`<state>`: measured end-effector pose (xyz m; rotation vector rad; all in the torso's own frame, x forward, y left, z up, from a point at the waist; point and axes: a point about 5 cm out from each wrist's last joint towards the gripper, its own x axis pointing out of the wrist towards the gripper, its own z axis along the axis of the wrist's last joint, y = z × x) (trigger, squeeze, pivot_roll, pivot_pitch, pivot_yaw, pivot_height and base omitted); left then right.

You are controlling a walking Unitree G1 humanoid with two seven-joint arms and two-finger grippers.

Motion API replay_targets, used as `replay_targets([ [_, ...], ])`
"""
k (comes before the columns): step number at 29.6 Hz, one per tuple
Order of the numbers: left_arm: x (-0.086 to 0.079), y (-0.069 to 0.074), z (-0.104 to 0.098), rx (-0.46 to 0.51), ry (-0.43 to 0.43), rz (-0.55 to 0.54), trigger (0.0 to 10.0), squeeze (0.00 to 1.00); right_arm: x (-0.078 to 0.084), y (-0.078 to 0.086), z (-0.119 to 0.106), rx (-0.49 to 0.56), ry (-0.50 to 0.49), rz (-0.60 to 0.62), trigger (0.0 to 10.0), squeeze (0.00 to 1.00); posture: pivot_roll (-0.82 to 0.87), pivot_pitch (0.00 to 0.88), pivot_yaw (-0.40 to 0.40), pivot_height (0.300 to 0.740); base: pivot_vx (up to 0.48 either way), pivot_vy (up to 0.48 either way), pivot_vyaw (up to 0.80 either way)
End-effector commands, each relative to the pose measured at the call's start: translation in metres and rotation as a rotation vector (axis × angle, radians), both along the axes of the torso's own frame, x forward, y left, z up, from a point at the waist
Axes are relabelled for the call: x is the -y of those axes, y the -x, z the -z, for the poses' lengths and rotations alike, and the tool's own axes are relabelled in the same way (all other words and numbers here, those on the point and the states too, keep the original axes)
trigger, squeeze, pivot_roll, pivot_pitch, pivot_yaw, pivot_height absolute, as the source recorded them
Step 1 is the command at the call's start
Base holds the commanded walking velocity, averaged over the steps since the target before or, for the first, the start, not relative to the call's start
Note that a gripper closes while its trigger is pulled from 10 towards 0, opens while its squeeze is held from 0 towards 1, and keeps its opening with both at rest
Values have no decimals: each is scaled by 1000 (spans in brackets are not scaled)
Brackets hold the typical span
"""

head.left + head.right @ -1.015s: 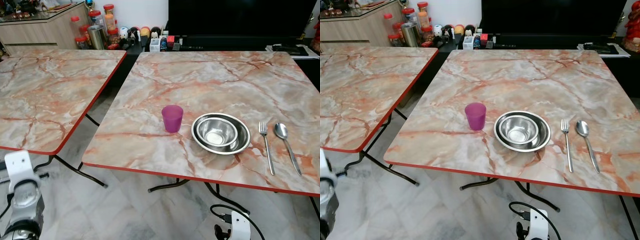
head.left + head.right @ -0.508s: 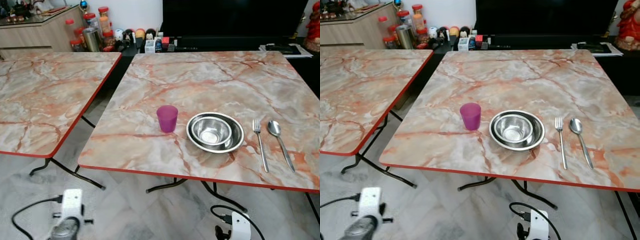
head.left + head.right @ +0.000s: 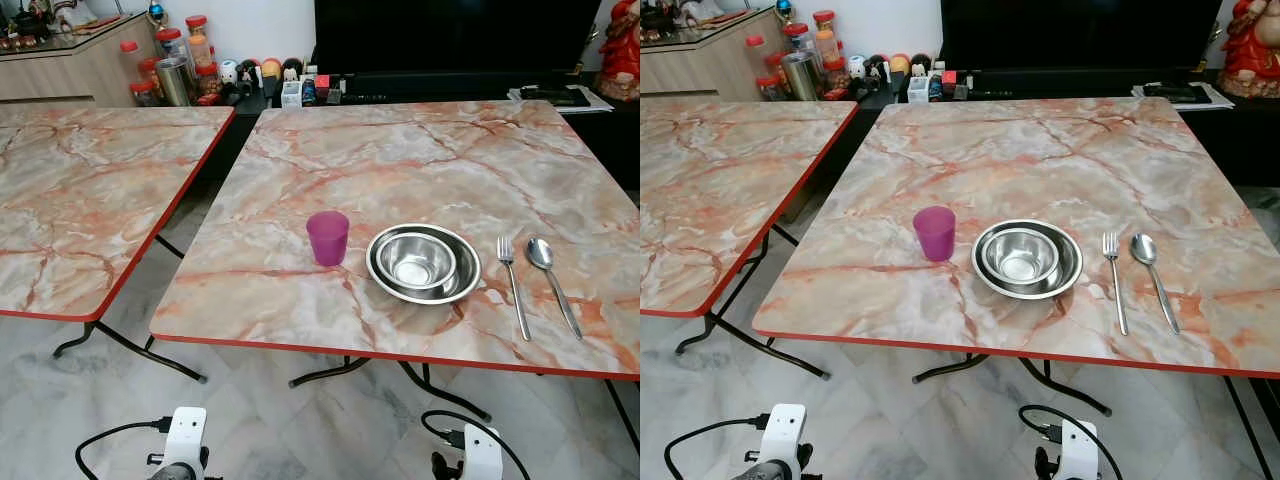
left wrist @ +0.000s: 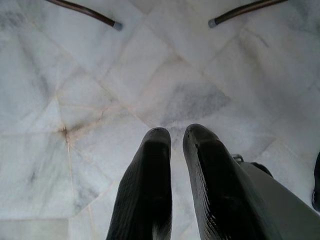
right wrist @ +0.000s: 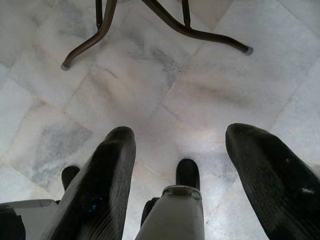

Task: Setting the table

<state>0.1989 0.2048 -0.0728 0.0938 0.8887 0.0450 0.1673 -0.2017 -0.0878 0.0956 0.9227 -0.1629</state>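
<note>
A place setting lies near the front edge of the marble-patterned surface (image 3: 420, 160) with its red rim. A translucent purple cup (image 3: 327, 238) stands upright just left of two nested steel bowls (image 3: 423, 264), the smaller sitting inside the larger. To their right, slightly apart, a fork (image 3: 513, 283) and a spoon (image 3: 553, 280) lie side by side, handles toward the robot. A second matching surface (image 3: 90, 190) stands to the left. The wrist views add the pale marble floor (image 4: 150, 80) and the surface's legs: the left pincer (image 4: 175, 137) hangs clenched, fingers almost touching, while the right pincer (image 5: 177, 137) hangs released, fingers spread wide.
</note>
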Motion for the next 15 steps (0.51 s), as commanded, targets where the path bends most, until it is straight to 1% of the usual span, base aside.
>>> replay_targets([
  [1, -5, 7, 3, -38, -12, -11, 10000, 0, -3, -1, 0, -8, -5, -7, 10000, 0, -1, 0, 84, 740, 0, 465, 0],
  [6, -7, 12, 5, -49, -13, -23, 10000, 0, -5, 0, 1, -10, -7, -9, 10000, 0, -1, 0, 86, 740, 0, 465, 0],
  [15, -10, 11, 4, -47, -15, -47, 10000, 0, -3, -2, 0, -5, -8, 3, 10000, 0, 6, 0, 87, 740, 0, 464, 0],
])
